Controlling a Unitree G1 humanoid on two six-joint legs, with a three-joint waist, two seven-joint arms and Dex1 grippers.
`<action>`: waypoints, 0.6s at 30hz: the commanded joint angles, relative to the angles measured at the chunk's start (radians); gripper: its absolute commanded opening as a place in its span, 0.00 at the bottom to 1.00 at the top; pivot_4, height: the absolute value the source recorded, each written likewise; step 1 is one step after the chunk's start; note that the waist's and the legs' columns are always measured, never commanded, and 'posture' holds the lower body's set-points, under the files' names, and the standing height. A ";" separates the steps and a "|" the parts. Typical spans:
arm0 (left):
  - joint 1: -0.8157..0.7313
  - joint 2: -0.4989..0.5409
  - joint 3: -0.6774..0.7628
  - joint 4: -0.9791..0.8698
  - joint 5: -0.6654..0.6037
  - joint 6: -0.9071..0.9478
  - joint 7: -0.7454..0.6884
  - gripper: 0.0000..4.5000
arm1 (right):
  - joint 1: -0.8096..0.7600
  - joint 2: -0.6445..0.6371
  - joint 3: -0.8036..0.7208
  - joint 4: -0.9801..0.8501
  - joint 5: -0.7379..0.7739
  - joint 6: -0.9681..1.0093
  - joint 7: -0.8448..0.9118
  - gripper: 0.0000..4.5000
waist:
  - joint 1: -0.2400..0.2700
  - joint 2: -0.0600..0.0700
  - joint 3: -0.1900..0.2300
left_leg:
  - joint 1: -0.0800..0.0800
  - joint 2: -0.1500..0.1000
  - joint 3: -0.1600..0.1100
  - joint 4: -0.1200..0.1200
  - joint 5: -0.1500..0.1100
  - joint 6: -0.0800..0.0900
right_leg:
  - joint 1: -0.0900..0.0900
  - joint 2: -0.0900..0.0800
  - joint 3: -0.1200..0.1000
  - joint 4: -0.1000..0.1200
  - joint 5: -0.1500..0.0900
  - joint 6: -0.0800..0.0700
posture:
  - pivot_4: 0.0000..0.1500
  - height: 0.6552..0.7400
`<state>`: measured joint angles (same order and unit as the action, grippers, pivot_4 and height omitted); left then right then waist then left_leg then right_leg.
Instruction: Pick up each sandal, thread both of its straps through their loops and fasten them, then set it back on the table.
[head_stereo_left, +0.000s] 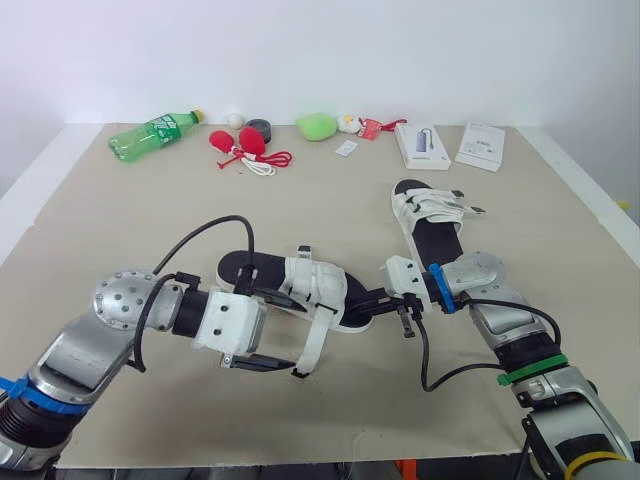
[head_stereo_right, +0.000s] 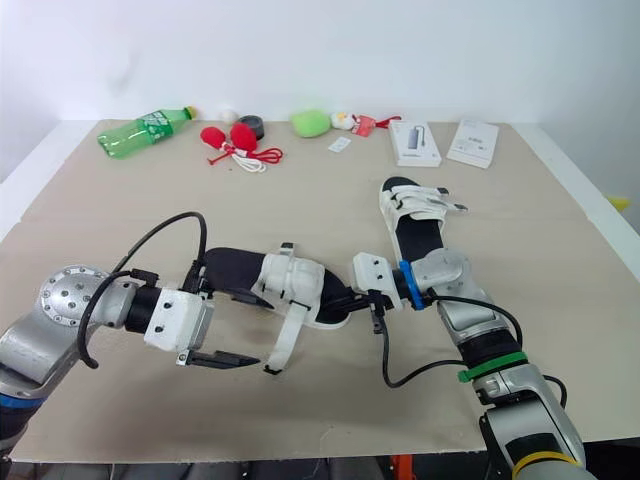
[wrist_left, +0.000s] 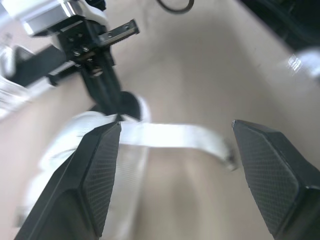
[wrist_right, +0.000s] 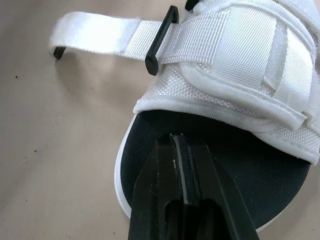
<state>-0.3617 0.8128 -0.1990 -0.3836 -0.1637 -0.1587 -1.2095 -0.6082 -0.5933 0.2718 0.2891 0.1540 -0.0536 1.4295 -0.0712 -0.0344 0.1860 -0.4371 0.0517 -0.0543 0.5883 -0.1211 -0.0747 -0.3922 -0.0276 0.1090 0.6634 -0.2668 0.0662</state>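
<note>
The counter (head_stereo_left: 120, 230) carries both sandals. The far sandal (head_stereo_left: 430, 215) lies back on my right, right beside my right arm. The near sandal (head_stereo_left: 315, 285) lies in the middle between my two claws, heel toward my left arm and toe toward my right.

My left claw (wrist_left: 176, 125) is spread wide and grips nothing. Its fingers stand on either side of the loose white strap (head_stereo_left: 314, 340), which trails from the sandal's near side toward me. My right claw (wrist_right: 175, 145) has its fingers pressed together, tips over the black footbed at the toe end (touching or just above, I cannot tell). I see nothing pinched between them.

The strap runs out through its black loop (wrist_right: 162, 37), and its free end is unfastened.

What worries me most is the sandal itself. By my reading it is pinned at best, not gripped, so a firm tug on the strap could skid it out from under my right claw and twist it round. Next is the strap. It is thin and limp, and if my left claw closes slightly off line it may slip past a pad and leave me clamping air. Smallest is the loop: a pull the wrong way could draw the strap back out, and a crooked fold would fasten askew.
</note>
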 joint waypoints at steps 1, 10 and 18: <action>-0.027 -0.019 -0.057 0.136 0.186 -0.385 0.038 0.81 | 0.003 -0.002 0.027 0.034 -0.033 0.006 0.008 0.00 | 0.000 0.000 0.000 | 0.000 0.000 0.000 0.000 0.000 0.000 | 0.000 0.000 0.000 0.000 0.000 0.000 | 1.00 1.00; -0.120 -0.113 -0.135 0.399 0.368 -0.810 0.195 0.81 | -0.001 -0.002 0.027 0.037 -0.033 -0.001 0.012 0.00 | 0.002 0.001 0.000 | 0.000 0.000 0.001 -0.001 0.000 0.000 | 0.000 0.000 0.001 0.000 0.000 0.000 | 1.00 1.00; -0.192 -0.191 -0.249 0.455 0.392 -0.850 0.230 0.81 | 0.024 -0.023 0.014 0.002 -0.029 0.020 0.000 0.00 | 0.007 0.001 -0.001 | 0.000 0.000 0.001 -0.001 0.001 0.001 | 0.001 0.001 0.001 0.001 0.001 0.001 | 1.00 1.00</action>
<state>-0.5366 0.6157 -0.4421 0.0718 0.2368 -0.9882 -0.9904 -0.6059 -0.5950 0.2722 0.2810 0.1533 -0.0495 1.4274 -0.0644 -0.0330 0.1851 -0.4367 0.0521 -0.0535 0.5877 -0.1205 -0.0738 -0.3918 -0.0260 0.1105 0.6643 -0.2660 0.0676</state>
